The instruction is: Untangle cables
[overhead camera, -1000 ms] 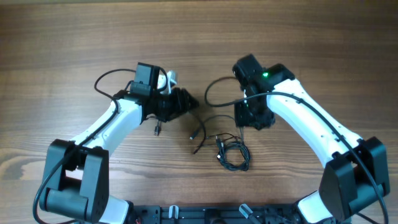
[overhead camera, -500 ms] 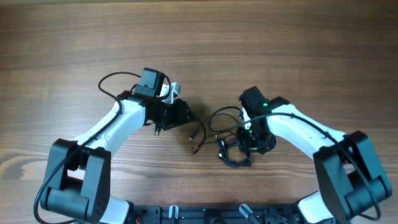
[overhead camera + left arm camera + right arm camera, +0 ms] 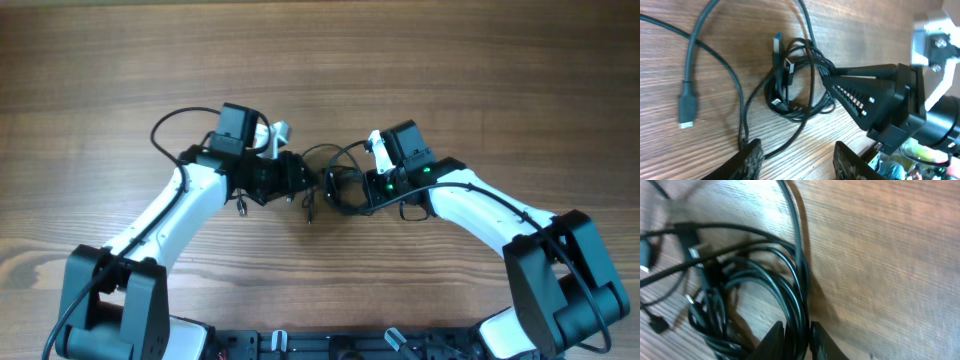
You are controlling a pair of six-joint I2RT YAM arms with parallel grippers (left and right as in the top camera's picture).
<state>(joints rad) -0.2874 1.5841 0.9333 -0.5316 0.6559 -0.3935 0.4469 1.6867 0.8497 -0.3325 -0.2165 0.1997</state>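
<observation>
A tangled bundle of black cables (image 3: 334, 188) lies at the table's middle between my two grippers. My right gripper (image 3: 354, 194) is shut on several strands of the bundle (image 3: 798, 322), as the right wrist view shows. In the left wrist view the bundle (image 3: 796, 82) lies ahead of my left gripper (image 3: 801, 161), with a blue-tipped USB plug (image 3: 777, 41) on top and the right gripper's black fingers (image 3: 867, 95) clamped on its right side. My left gripper (image 3: 303, 181) is open, and one thin strand runs beside its left finger.
A loose black cable with a silver-tipped plug (image 3: 686, 107) lies left of the bundle. In the overhead view cable ends trail below the grippers (image 3: 309, 212) and under the left arm (image 3: 241, 207). Bare wooden table (image 3: 450, 60) surrounds both arms.
My right gripper closed on the cable bundle and dragged it up and left toward my left gripper. My left gripper shifted slightly and now faces the bundle closely.
</observation>
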